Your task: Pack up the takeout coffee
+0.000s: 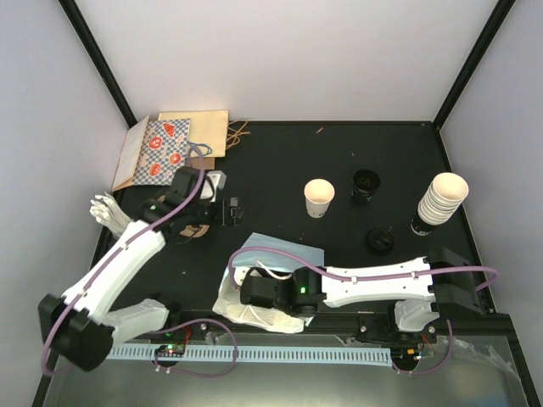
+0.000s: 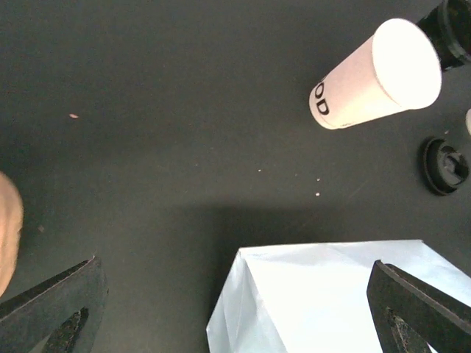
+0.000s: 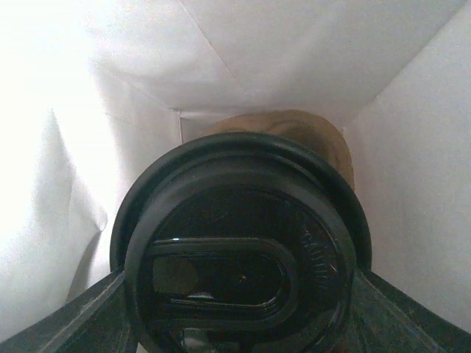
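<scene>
Black-lidded coffee cup (image 3: 239, 250) sits clamped in our right pincer (image 3: 243, 323), inside the light blue paper bag (image 1: 284, 254) on the near bench (image 1: 280, 161); our left pincer (image 2: 235, 305) hangs wide apart

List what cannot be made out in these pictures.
- Cup body under the black lid: right wrist view, lid covers it.
- Brown object: same view, mostly behind lid; unidentifiable.
- Right hand: top view, buried in the blue bag.
- Print on the open cup: left wrist view, partly turned away.
</scene>
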Robot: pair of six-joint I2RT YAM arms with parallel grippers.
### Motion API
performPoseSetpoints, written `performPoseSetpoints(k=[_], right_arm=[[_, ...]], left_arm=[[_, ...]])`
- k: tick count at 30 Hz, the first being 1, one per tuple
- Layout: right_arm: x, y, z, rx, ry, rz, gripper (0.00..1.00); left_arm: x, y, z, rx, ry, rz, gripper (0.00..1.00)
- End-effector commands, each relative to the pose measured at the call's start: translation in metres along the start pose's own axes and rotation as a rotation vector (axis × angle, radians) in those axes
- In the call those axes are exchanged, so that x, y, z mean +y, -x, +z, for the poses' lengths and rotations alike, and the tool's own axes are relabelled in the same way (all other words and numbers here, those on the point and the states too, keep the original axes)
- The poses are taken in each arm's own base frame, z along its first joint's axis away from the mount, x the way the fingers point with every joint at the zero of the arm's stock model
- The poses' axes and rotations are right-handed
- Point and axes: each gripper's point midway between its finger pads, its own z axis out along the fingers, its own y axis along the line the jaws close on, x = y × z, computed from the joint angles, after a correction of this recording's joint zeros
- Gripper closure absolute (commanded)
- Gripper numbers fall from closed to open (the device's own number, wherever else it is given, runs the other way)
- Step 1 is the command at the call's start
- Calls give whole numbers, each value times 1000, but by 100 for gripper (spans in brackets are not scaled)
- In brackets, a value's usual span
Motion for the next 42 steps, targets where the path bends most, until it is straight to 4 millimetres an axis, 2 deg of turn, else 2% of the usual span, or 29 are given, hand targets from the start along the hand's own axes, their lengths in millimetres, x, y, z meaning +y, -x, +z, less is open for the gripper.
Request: performPoseSetpoints(k=[1, 5, 13, 18, 21, 24, 31, 36, 42], right_arm=[[-9, -3, -2, 4, -68, -26, 58], [-10, -6, -2, 2, -87, -44, 58], [-10, -7, -4, -14, -109, -71, 58], [-7, -3, -4, -24, -97, -74, 58], [-4, -2, -2, -20, -89, -76, 58], [-1, -1, -1, -24, -77, -71, 59], [-1, 3, 1, -35, -82, -71, 59], [0, 4, 4, -38, -82, -83, 59], [2, 8, 2, -53, -66, -78, 59]], left_arm=[[-12, 22, 34, 28, -58, 67, 1], [-9, 15, 70, 121, -74, 48, 4], [-12, 14, 104, 136, -144, 52, 17], [-6, 13, 125, 155, -144, 54, 19], [-1, 15, 132, 156, -148, 43, 23], [-2, 12, 138, 176, -176, 35, 31], [-7, -16, 148, 243, -279, -19, 46], [-7, -32, 156, 280, -314, -53, 47], [-2, -40, 160, 298, -314, -66, 48]])
